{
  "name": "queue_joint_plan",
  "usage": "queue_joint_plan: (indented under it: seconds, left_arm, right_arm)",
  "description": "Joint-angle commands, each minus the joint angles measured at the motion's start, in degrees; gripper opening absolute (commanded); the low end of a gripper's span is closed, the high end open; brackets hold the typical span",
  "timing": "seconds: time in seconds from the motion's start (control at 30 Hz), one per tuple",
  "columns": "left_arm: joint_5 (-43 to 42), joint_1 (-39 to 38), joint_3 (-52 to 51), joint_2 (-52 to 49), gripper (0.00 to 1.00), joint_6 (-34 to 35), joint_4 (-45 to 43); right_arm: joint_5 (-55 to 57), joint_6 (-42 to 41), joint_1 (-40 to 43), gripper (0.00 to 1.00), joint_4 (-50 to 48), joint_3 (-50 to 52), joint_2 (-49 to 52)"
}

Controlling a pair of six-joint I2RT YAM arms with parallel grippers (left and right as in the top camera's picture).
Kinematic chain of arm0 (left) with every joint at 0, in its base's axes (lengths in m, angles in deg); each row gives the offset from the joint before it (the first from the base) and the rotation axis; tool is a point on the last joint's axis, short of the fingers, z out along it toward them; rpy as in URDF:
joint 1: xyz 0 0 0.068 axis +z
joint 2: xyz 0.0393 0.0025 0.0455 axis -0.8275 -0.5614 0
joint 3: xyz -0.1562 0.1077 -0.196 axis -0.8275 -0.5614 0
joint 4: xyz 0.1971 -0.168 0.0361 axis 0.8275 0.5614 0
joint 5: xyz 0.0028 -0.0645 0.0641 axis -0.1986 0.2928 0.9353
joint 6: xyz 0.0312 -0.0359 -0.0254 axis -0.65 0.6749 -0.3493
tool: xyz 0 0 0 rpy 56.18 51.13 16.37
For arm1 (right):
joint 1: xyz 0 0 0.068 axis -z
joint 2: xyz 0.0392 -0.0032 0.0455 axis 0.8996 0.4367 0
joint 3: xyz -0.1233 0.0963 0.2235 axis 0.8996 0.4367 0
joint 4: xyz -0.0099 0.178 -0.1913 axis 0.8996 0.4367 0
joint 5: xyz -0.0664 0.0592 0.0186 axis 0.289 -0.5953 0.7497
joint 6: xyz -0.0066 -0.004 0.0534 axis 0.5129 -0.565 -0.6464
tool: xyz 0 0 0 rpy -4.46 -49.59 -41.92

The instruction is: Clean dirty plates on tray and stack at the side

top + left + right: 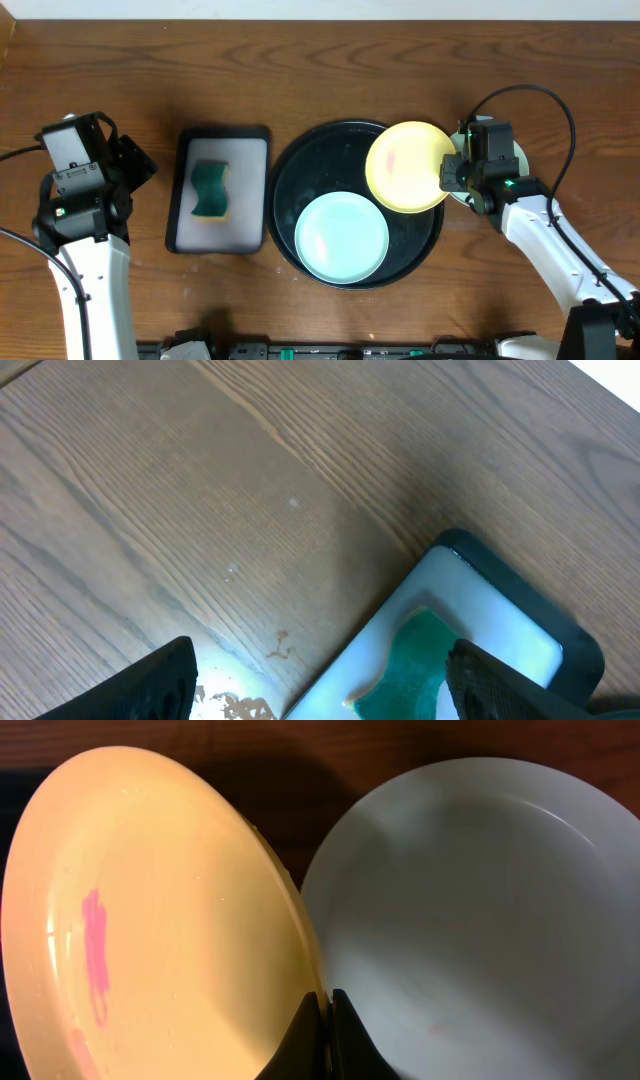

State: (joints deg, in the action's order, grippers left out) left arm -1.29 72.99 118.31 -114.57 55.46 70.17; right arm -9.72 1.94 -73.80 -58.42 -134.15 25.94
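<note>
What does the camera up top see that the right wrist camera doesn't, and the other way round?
Only the overhead: the green sponge in its small rectangular tray, and a mint plate lying in the round black tray. Only the right wrist: the inside of a pale plate beside the yellow plate. Both: the yellow plate with its pink smear, its rim pinched by the right gripper.

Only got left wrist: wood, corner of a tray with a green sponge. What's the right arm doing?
Observer: Right tool is shut on the yellow plate, by its rim, over the right edge of the round black tray.
Operator: Plate dirty?
Observer: Yes, there's a pink smear on its face.
Operator: Anything lying in that tray?
Observer: One mint plate, lying flat.
</note>
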Motion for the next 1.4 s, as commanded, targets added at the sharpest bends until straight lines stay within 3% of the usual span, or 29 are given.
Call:
queue_joint_plan:
  seconds: [0.0, 1.13, 1.2, 1.37]
  left_arm:
    - [0.31, 0.31, 0.96, -0.04, 0.80, 0.31, 0.15]
    - [0.22, 0.31, 0.96, -0.04, 0.80, 0.37, -0.28]
    - [-2.51, 0.31, 0.96, -0.04, 0.80, 0.87, 0.57]
    - [-19.56, 0.28, 0.92, -0.07, 0.80, 2.25, 6.99]
  right_arm:
    - [-1.05, -0.28, 0.26, 0.01, -0.46, 0.07, -0.09]
    - [-0.35, -2.86, 0.28, 0.01, -0.83, 0.37, -0.09]
    - [-0.35, -2.86, 0.28, 0.01, -0.87, 0.37, -0.09]
    - [-0.35, -3.89, 0.26, 0.01, -1.27, 0.37, -0.09]
